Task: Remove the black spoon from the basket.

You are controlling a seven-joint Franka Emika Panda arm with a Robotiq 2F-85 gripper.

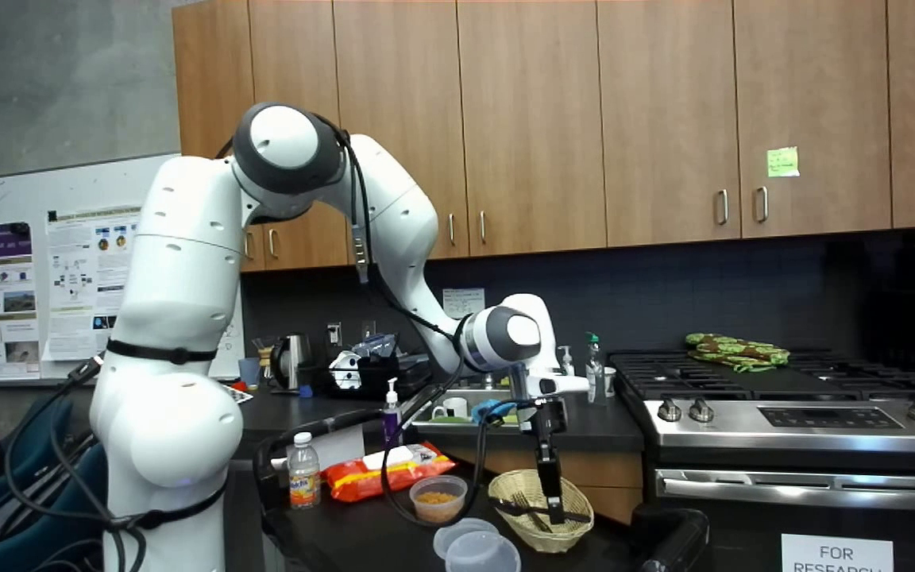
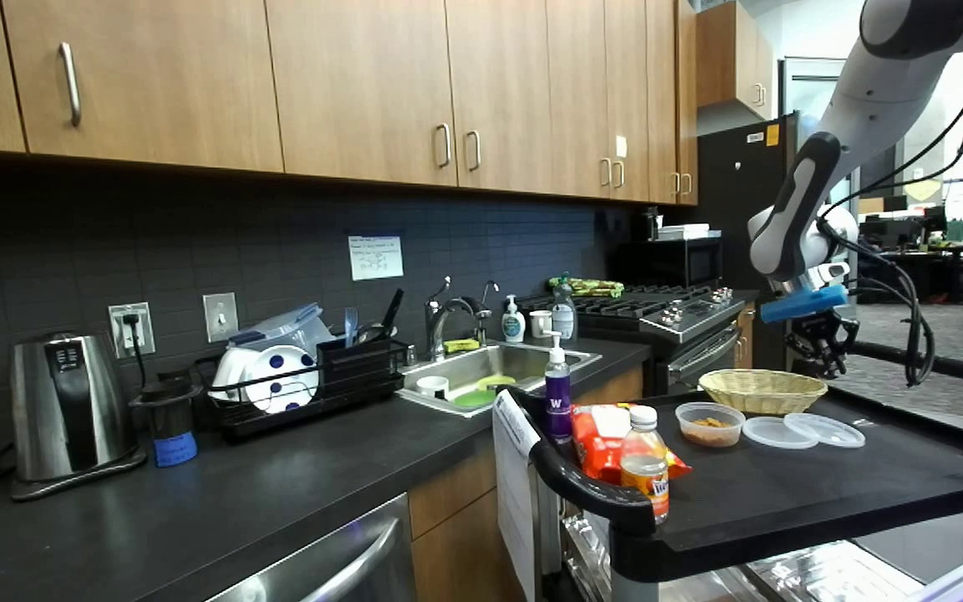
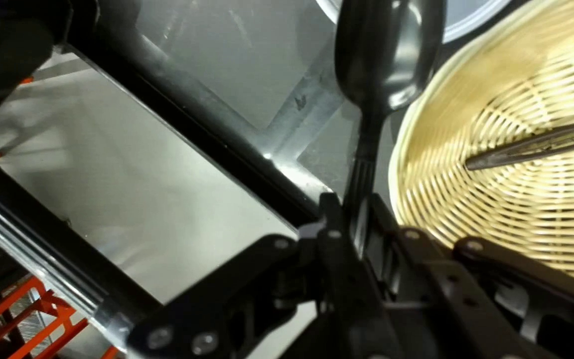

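The black spoon (image 3: 391,55) is in the gripper, its bowl pointing to the top of the wrist view. My gripper (image 3: 354,202) is shut on its handle. The tan woven basket (image 3: 496,219) lies right of the spoon in the wrist view. In an exterior view the gripper (image 1: 555,508) and the dark spoon (image 1: 509,508) appear in front of the basket (image 1: 549,542). In an exterior view the gripper (image 2: 833,364) is above the far right side of the basket (image 2: 761,391); the spoon is hard to make out there. A dark slim utensil (image 3: 496,158) lies inside the basket.
Clear lids (image 2: 824,431) and a tub of orange food (image 2: 710,424) stand by the basket on the black cart (image 2: 749,502). A red bag (image 1: 386,473), a bottle (image 1: 303,470) and a purple pump bottle (image 1: 391,413) stand farther along. Black cart handles (image 1: 676,540) edge it.
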